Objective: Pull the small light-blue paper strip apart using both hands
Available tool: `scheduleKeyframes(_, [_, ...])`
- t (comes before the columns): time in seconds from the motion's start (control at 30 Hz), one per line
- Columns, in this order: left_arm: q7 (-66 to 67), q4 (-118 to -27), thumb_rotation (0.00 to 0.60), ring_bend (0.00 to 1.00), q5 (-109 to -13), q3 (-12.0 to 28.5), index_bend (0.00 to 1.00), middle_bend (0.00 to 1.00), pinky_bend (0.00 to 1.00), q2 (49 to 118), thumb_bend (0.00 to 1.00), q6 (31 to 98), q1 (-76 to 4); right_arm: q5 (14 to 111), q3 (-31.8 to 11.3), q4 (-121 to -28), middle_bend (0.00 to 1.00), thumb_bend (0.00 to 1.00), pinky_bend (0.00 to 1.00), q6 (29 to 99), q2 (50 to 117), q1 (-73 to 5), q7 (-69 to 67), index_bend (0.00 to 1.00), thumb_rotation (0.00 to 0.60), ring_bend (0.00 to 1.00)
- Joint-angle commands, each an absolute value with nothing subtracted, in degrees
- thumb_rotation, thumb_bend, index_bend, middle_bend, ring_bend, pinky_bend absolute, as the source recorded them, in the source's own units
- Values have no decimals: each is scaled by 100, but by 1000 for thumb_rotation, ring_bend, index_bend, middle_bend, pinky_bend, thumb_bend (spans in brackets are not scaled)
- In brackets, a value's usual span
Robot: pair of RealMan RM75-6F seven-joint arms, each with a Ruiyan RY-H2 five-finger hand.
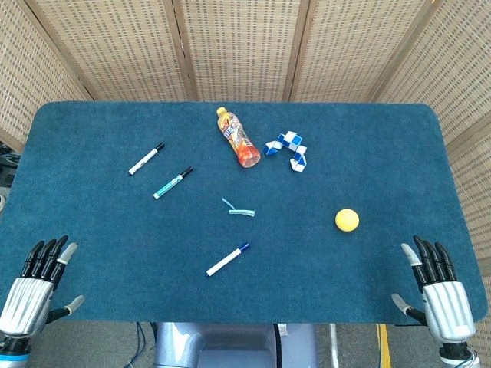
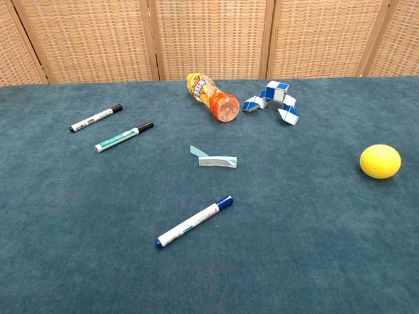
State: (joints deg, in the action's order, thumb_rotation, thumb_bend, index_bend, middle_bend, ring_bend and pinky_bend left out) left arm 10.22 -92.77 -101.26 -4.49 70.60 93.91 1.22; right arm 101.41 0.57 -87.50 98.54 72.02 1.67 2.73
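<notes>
Left hand [image 1: 38,280], right hand [image 1: 437,284]: spread, empty.

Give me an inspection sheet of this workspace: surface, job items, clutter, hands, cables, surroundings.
Surface: blue carpeted table, flat, no spills seen.
Job's things: light-blue paper strip lying mid-table, bent, untouched.
Clutter: three markers; orange bottle on its side; blue-white twist puzzle; yellow ball.
Hands: left hand and right hand at the near corners, fingers apart, holding nothing.
Cables: some under the near table edge.
Surroundings: woven screen panels behind.
</notes>
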Motion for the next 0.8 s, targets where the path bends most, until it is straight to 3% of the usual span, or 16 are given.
scheduleKeyframes(0.03, [1015,-9278,600,0,-10124,-450,0,0,0,7057,0,9385,121,10146,61,-8759,0,0,0,9848,7198,165,285,0,600,0])
scheduleKeyframes(0.53, [1009,-9265,600,0,-10047,-388,0,0,0,7082,0,9356,104,10147,-56,-8957,0,0,0,9363,7184,-162,594,2,600,0])
scheduleKeyframes(0.67, [1080,-9270,600,0,-9985,-342,0,0,0,7129,0,9287,71,9945,-357,-9722,0,0,0,8431,6907,-778,1031,39,600,0])
scheduleKeyframes(0.8, [1256,-9299,600,0,-9913,-299,0,0,0,7196,0,9201,40,9140,-842,-10619,0,0,0,7206,6631,-1518,1378,130,600,0])
